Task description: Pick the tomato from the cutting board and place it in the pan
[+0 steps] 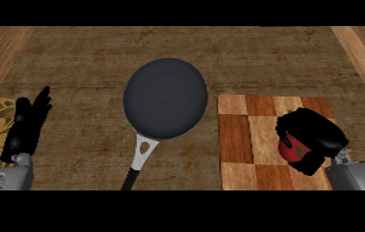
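You are looking steeply down at a brown, mottled counter [85,62]. A dark round pan [165,98] sits near the middle, its inside bare. Its handle [140,158] runs toward you, pale grey where it joins the pan and black at the near end.

To the right of the pan, just beside it but not touching, lies a checkered wooden board [249,139] in light and dark squares. Its near edge runs out of view at the bottom.

Your right hand [317,134] is over the right part of the board, with its grey forearm coming in from the lower right corner. The black fingers are curled around a red tomato [294,150], which shows only as a red patch with a small green mark between fingers and thumb. You cannot tell whether the tomato is resting on the board or lifted off it. The tomato is well to the right of the pan, with a strip of bare board between them.

Your left hand [27,124] rests at the far left edge, fingers straight and pointing away from you, holding nothing. Behind it, at the left edge, part of a yellowish patterned object [6,114] shows; you cannot tell what it is.

A strip of lighter wood [353,40] shows at the far right corner.
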Robot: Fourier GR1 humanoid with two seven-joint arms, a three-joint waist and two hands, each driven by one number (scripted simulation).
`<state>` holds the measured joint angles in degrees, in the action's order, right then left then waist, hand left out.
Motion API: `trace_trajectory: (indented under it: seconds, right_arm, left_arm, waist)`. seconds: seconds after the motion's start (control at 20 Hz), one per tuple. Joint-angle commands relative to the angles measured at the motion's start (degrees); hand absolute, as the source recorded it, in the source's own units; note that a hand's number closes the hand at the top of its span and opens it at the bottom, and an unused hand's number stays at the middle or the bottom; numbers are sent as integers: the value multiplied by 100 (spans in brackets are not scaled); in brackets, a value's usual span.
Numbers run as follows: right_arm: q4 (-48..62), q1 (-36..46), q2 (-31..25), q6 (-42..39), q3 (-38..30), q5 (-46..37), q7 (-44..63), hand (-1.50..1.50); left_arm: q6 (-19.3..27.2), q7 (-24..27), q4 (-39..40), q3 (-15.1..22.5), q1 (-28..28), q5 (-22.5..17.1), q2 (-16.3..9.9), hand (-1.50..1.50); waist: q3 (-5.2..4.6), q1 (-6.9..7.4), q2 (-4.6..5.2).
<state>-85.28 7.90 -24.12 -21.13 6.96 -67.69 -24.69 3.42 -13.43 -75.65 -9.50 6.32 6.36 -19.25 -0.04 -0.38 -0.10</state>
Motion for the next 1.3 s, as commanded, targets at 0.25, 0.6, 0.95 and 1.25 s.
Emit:
trace_trajectory:
  seconds: [0.25, 0.6, 0.95, 1.25]
  right_arm:
    - [-1001, -432, 885, 736, -1116, 367, 1456, 150]
    - [-2599, -465, 1606, 858, -774, 849, 1547, 150]
    - [-2153, 498, 2336, 661, -160, 591, 2523, 150]
    - [-738, 1757, 2405, 1401, 297, 1246, 3670, 150]
  left_arm:
    - [-28, 245, 270, -188, -26, -52, -60, 0]
    - [-138, -179, -303, -105, -162, -77, -62, 0]
    - [-109, 138, 17, -91, -58, 86, 80, 0]
    - [-167, -81, 35, -118, 252, 76, 40, 0]
  waist:
    - [0, -79, -5]
    - [4, 18, -15]
    - [3, 67, 9]
    - [4, 106, 18]
